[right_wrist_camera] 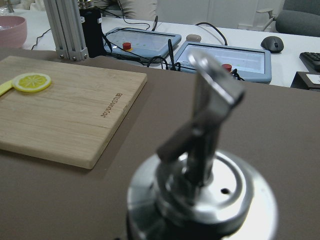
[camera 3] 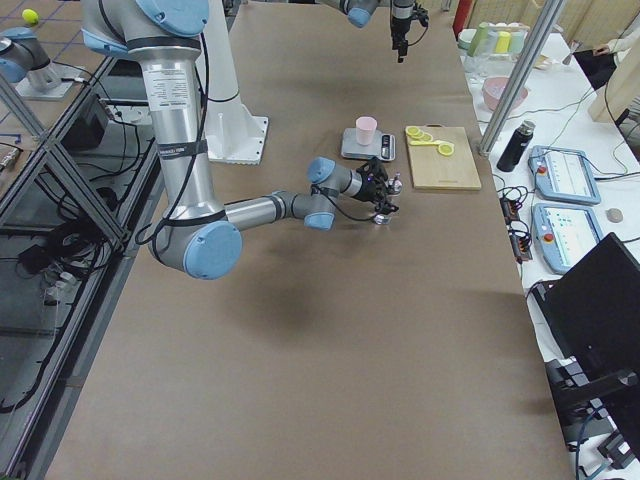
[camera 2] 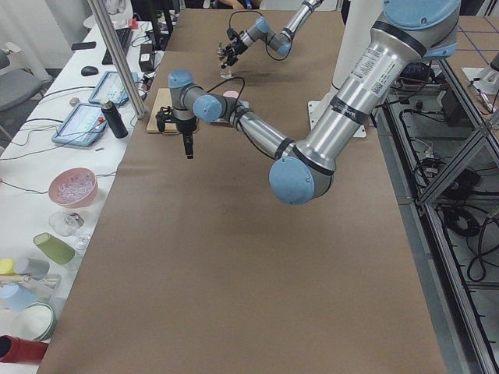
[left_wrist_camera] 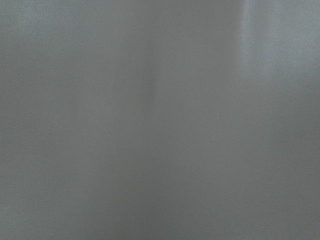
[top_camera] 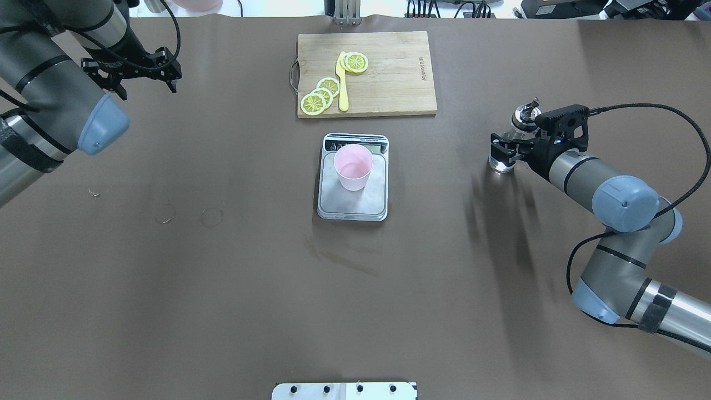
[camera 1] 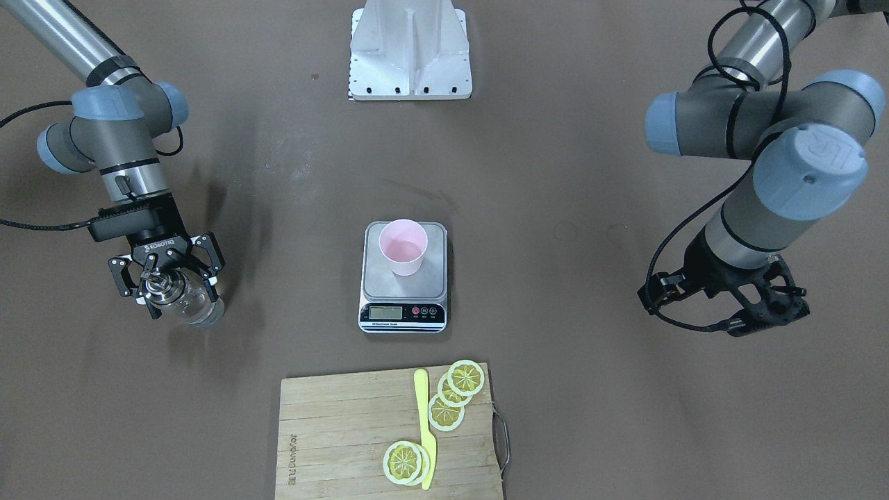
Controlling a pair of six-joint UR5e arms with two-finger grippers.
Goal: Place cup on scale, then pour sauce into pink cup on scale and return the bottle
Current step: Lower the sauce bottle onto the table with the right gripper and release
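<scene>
Cup (top_camera: 353, 166) upright about mid-platform on the kitchen scale (top_camera: 355, 206), touched by nothing else. Clock directions taken from the overhead view, twelve pointing away from the robot.

Glass bottle (camera 1: 198, 309) at three o'clock of the scale, well apart from it, apparently standing on the brown table. Clear sauce (camera 1: 203, 314) inside, level hard to read. Right gripper (camera 1: 177, 295) set around the bottle's body below the shiny metal pourer cap (right_wrist_camera: 200, 200), fingers opening on two sides of the glass.

Left gripper (top_camera: 148, 89) out at ten o'clock, well apart, spread wide and holding nothing. Only grey blur from its wrist camera.

Wooden cutting board (top_camera: 389, 66) just beyond the scale at twelve o'clock, carrying lemon slices (top_camera: 314, 103) and a yellow knife (top_camera: 343, 83).

Probable trouble from here:
- Smooth round glass: a slip or twist in the grip during the tilt, with sauce landing on the platform or the LCD display (camera 1: 385, 312) rather than in the cup.
- Light, narrow cup: easily tipped or shoved off the platform by the spout or a finger arriving too low from three o'clock.
- Too quick a tilt: more sauce than wanted.
- Crooked set-down on the return: a toppled bottle.

Impossible to tell whether any sauce already sits in the cup.
</scene>
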